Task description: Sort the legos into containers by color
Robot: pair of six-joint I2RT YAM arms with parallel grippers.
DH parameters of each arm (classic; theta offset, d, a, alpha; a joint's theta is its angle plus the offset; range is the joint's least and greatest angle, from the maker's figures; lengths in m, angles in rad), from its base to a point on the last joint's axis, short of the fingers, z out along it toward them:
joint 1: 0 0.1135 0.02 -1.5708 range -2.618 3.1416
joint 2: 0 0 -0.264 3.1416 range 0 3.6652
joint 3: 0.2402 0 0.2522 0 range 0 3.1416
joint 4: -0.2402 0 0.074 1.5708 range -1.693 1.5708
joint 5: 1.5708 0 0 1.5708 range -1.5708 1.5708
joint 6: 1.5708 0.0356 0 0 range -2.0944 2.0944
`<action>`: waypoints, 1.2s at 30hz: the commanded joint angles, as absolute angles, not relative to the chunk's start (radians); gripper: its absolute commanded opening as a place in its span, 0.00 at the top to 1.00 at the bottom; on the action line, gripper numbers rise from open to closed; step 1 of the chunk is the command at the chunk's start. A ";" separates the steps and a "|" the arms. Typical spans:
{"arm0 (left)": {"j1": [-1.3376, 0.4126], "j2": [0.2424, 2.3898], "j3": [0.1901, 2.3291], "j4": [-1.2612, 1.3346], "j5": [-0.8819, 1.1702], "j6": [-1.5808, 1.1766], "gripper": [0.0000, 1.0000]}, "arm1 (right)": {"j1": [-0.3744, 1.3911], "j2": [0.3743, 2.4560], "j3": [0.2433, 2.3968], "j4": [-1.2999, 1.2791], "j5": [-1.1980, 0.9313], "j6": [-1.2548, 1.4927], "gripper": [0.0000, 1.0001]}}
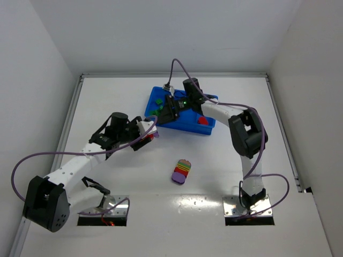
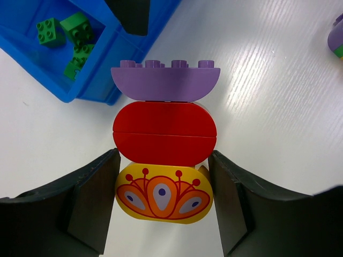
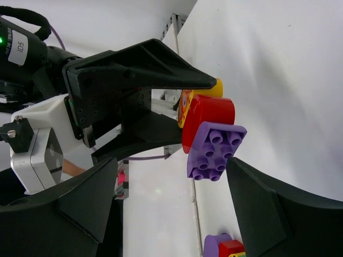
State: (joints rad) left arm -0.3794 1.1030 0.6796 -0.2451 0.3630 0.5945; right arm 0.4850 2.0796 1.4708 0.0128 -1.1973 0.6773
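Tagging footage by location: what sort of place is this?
Probably a robotics lab cell: white table boxed in by plain white walls, two robot arms bolted at its edge, blue tray of toy bricks.

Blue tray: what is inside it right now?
The tray holds green bricks at one end and a red brick at the other. The right arm covers the middle compartments.
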 commanded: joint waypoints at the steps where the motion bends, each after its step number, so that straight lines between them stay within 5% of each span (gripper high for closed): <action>1: -0.367 1.075 0.719 -0.202 0.396 0.610 0.68 | 0.485 2.074 1.515 0.063 -1.226 0.672 0.17; 16: -0.367 1.057 0.769 -0.202 0.385 0.611 0.68 | 0.522 2.131 1.534 0.063 -1.216 0.681 0.17; 19: -0.367 1.057 0.769 -0.202 0.376 0.611 0.68 | 0.522 2.131 1.534 0.075 -1.216 0.707 0.39; 29: -0.367 1.068 0.758 -0.172 0.325 0.620 0.68 | 0.519 2.140 1.525 0.121 -1.227 0.749 0.86; 36: -0.367 0.986 0.684 -0.219 0.314 0.620 0.68 | 0.436 2.120 1.525 0.153 -1.207 0.793 0.91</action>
State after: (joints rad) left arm -0.3782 1.0485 0.7040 -0.1955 0.3363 0.6193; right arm 0.5037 2.1487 1.4948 0.0906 -1.2060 0.7761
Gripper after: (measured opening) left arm 0.693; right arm 0.350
